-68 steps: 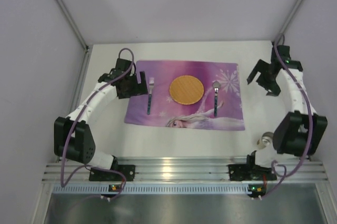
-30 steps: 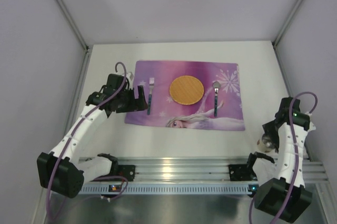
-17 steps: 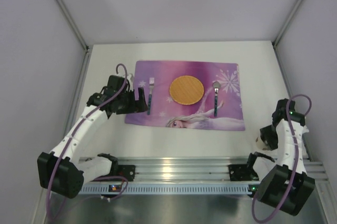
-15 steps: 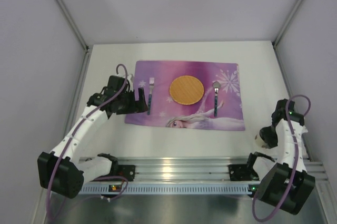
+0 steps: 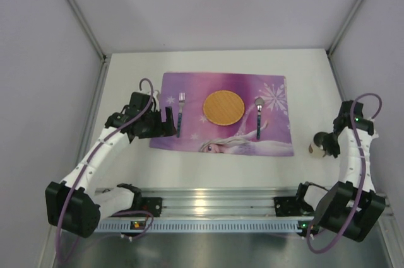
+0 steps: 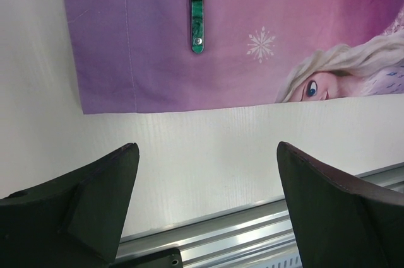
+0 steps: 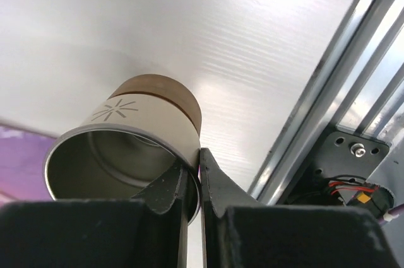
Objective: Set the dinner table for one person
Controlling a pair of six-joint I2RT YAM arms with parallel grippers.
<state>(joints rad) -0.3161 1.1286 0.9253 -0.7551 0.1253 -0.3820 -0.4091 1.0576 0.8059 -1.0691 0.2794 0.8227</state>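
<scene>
Right pincer [image 7: 190, 168] is closed narrow on the rim of a metal cup [image 7: 145, 116], one finger inside the mouth and the other against the outer wall. The cup has a pale wall with a small starburst mark and a brown base, and its open mouth faces the wrist camera. From above, the right pincer [image 5: 326, 144] holds the cup [image 5: 317, 147] over bare table [image 5: 208, 167], just right of the mat [image 5: 224, 132] and near its front right corner. I cannot tell whether the cup's base touches the table [image 7: 158, 22].

Left pincer [image 6: 205, 186] is spread wide and holds nothing. Its two dark fingers [image 6: 104, 198] frame a strip of table [image 6: 208, 148] just in front of the mat's [image 6: 158, 47] front left corner. From above, the left pincer [image 5: 165, 123] sits at the mat's left edge, close beside the fork [image 5: 180, 113].

The white table fills the floor of the booth, with the purple snowflake mat lying flat at its middle. On the mat, a fork with a green handle [image 6: 197, 12] lies on the left, a round tan disc [image 5: 223, 106] in the middle, and a spoon [image 5: 259, 116] on the right. All three lie apart from one another. A metal rail [image 5: 208, 205] runs along the near edge of the table.
</scene>
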